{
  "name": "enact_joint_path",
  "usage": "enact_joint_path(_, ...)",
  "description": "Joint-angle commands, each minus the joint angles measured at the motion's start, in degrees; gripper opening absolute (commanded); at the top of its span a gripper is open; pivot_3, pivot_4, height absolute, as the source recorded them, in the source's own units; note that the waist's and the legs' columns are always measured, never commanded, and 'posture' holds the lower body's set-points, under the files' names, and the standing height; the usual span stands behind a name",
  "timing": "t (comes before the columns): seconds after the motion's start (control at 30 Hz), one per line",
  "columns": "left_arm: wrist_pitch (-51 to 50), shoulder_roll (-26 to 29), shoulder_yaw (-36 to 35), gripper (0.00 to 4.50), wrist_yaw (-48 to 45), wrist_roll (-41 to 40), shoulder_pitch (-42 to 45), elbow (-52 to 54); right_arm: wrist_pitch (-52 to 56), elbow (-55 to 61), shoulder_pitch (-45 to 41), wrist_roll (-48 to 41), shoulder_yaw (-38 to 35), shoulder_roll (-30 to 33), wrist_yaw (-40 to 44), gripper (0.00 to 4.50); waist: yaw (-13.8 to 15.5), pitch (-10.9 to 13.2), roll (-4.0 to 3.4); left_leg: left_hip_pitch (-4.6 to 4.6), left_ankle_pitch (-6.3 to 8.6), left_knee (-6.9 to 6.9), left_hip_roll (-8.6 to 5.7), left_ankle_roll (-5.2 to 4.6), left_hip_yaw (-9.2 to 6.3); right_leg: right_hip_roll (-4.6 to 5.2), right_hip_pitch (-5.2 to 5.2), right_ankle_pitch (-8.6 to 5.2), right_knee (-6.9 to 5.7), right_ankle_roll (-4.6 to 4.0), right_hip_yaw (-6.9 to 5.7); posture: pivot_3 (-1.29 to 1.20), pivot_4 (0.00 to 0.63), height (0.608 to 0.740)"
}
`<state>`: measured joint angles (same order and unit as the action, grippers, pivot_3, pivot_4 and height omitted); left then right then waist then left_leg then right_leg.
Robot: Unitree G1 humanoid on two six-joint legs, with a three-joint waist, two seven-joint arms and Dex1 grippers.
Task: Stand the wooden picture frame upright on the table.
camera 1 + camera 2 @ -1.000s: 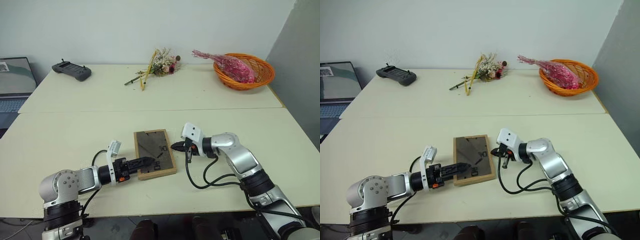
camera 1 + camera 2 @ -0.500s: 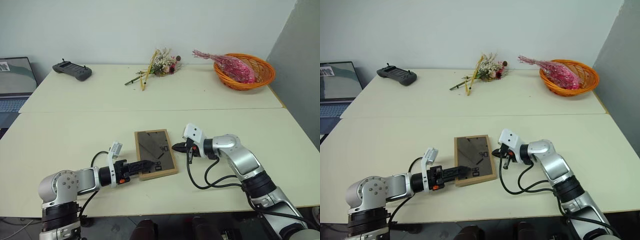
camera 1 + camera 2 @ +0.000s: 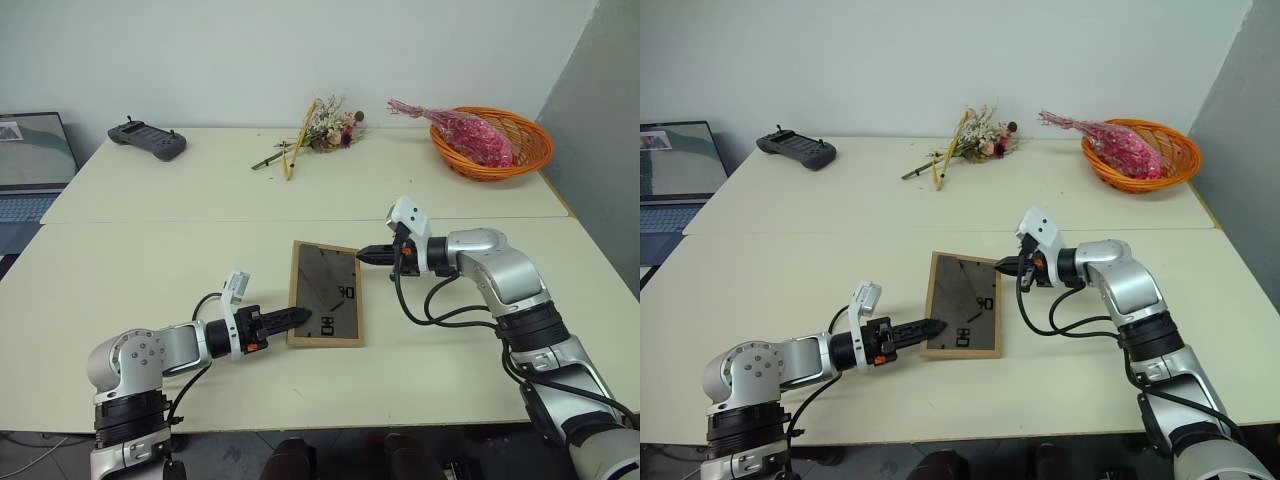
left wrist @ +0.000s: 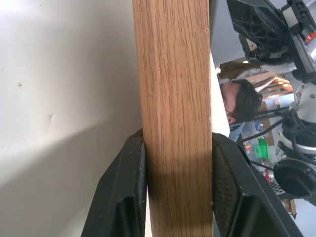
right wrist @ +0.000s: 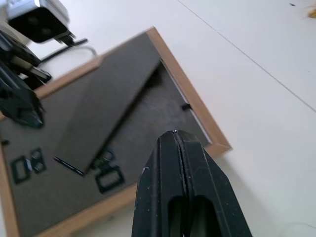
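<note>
Left gripper (image 3: 297, 319) clamps the near-left wooden edge of the wooden picture frame (image 3: 326, 296), one finger (image 4: 121, 197) on each face, anchoring it as a pivot. The frame sits on the table (image 3: 150, 270), dark back panel showing, far edge apparently raised. Right gripper (image 3: 372, 255), fingers pressed together and empty, meets the far-right corner, probably to tip it up.
</note>
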<state>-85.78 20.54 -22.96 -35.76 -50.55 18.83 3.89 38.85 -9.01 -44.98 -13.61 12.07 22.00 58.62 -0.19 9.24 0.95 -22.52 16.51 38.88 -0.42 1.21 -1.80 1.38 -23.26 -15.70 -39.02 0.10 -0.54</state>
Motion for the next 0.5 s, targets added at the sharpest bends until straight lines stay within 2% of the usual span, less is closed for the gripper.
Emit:
enact_joint_path(0.03, 1.2, -0.6, -2.8, 1.31, 1.0, -3.2, 3.0, 2.0, 5.0, 2.0, -3.9, -5.4, -2.9, -0.9, 1.5, 0.37, 0.0, 0.0, 0.0, -0.02, 0.0, 0.0, 0.0, 0.0, -0.01, 0.0, -0.02, 0.0, 0.0, 0.0, 0.0, 0.0, 0.15, 0.74)
enact_joint_path(0.1, 1.3, -0.8, -3.6, 1.31, 1.1, -4.6, 4.0, 2.5, 6.8, 1.5, -5.0, -6.9, -3.1, -1.3, 1.9, 0.73, 0.0, 0.0, 0.02, -0.05, -0.01, 0.0, 0.0, 0.01, -0.02, 0.0, -0.04, 0.0, 0.0, 0.0, -0.02, 0.0, 0.15, 0.74)
enact_joint_path(0.33, 2.3, -0.7, -2.5, 1.31, 0.5, -8.3, 4.1, 5.4, 4.8, -6.3, -8.9, -5.7, -1.4, -3.6, 1.6, 2.4, -0.3, 0.0, 0.02, -0.07, -0.03, -0.02, 0.01, 0.06, -0.02, 0.0, -0.07, 0.0, 0.02, 0.0, -0.02, 0.0, 0.15, 0.74)
enact_joint_path(0.5, 3.1, -0.9, -2.4, 1.31, 1.3, -8.5, 3.7, 5.6, 5.4, -5.9, -10.3, -7.4, -1.5, -4.8, 2.9, 3.29, -0.3, 0.0, 0.02, -0.07, -0.03, -0.03, 0.01, 0.05, -0.02, -0.01, -0.09, 0.0, 0.01, 0.0, -0.02, 0.0, 0.15, 0.74)
